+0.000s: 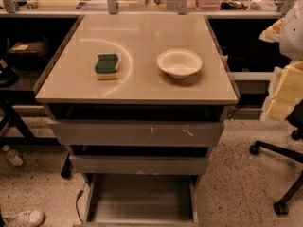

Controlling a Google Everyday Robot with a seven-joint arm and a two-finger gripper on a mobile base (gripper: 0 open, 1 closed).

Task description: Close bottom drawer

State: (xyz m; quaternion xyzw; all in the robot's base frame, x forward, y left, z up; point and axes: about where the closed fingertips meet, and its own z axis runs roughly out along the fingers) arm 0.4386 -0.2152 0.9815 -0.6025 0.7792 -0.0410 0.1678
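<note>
The bottom drawer (139, 200) is the lowest and narrowest of three grey metal drawers in the cabinet. It stands pulled far out toward me, its flat grey tray bare, and its front is cut off by the lower frame edge. The mid-width drawer (139, 164) and the widest drawer (137, 134), which has white scratches, stick out a little above it. My gripper (285, 92), pale yellow below a white arm, hangs at the right frame edge, beside the cabinet top and well above and right of the bottom drawer.
On the cabinet top (137, 86) lie a green and yellow sponge (107, 66) and a white bowl (179, 63). An office chair base with castors (279, 174) stands on the floor at the right. A cable (78, 200) and a shoe (26, 217) are at the lower left.
</note>
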